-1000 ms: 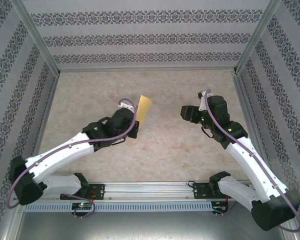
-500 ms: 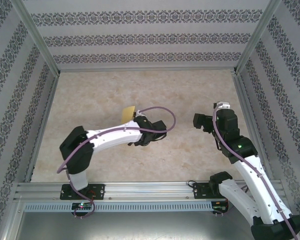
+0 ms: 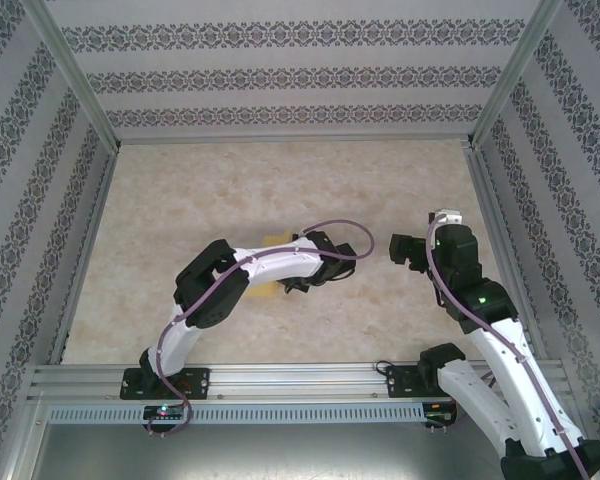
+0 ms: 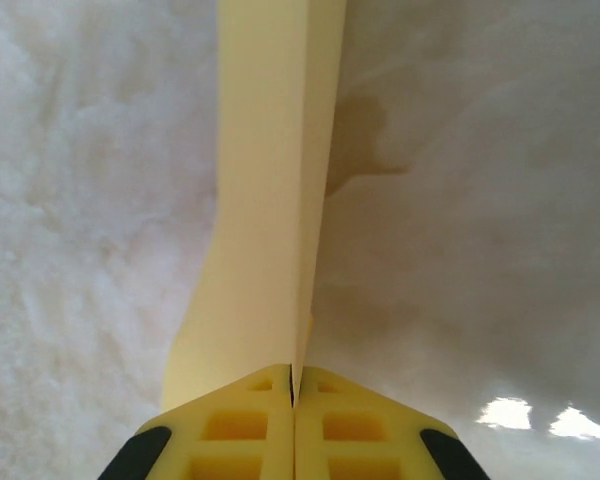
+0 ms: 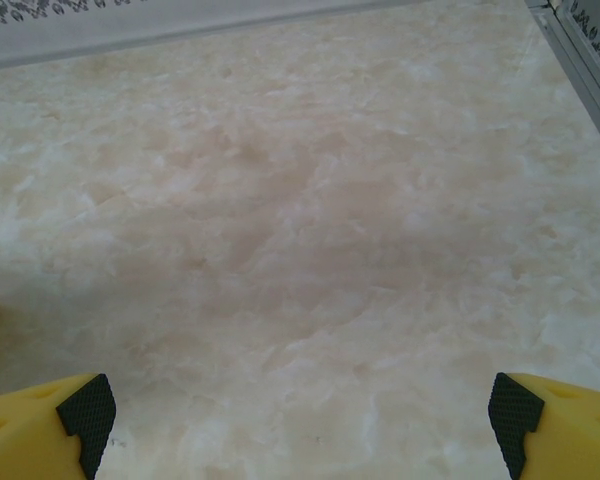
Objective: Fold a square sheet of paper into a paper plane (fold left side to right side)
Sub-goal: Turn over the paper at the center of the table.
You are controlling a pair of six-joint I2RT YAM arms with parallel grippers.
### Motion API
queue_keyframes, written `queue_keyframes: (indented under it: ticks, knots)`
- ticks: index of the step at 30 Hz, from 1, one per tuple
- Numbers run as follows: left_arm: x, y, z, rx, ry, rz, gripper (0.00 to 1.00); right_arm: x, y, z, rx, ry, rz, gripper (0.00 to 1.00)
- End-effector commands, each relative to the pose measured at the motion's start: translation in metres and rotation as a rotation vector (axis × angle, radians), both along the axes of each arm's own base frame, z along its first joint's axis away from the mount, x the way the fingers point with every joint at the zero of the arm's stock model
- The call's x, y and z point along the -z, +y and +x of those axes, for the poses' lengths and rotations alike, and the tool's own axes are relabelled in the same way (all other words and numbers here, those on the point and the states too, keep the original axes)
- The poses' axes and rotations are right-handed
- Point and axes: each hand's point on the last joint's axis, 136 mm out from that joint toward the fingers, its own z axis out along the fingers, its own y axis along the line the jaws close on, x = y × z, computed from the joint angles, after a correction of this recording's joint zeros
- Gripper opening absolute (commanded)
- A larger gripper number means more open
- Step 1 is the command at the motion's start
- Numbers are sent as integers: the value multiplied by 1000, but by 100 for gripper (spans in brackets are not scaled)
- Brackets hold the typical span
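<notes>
The left tool (image 4: pixel 293 372) has swung down since a second ago, when it held the yellow paper (image 4: pixel 268 200) up high. It is clamped tight on the folded strip, which runs straight ahead of its fingertips, low over the worktop (image 3: pixel 210 190). The right tool (image 5: pixel 300 415) has drawn back and spread wide, holding nothing. The worktop is pale marbled beige, boxed by patterned walls (image 3: pixel 300 75). Bare surface lies ahead of the right tool, with a metal rail (image 5: pixel 580 60) at the right tool's far right
</notes>
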Motion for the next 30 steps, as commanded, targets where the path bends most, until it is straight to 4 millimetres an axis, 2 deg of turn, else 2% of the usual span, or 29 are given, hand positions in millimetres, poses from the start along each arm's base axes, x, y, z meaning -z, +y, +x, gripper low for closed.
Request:
queue_keyframes:
  ticks: [1,9,11,13,15,20,25,27,30]
  knots:
    - [8,-23,5,23,71,-101,12,5,-3,-5,-14,8,-25,98]
    - [15,-59,17,31,145,-293,25,12,6,-5,-58,44,-14,98]
    - [14,-63,19,31,154,-328,35,15,8,-5,-66,51,-5,98]
    - [7,-69,22,41,142,-369,43,17,12,-3,-82,59,6,98]
    - [0,-77,23,58,134,-424,46,19,16,-2,-99,70,17,98]
    - [-34,-89,26,100,89,-587,54,22,33,4,-152,98,93,98]
    - [-68,-68,29,81,20,-793,63,23,61,12,-229,100,237,98]
    - [-76,-54,28,65,-12,-858,65,24,74,17,-264,108,298,98]
    - [-78,-24,27,6,-46,-959,68,31,98,25,-319,140,379,98]
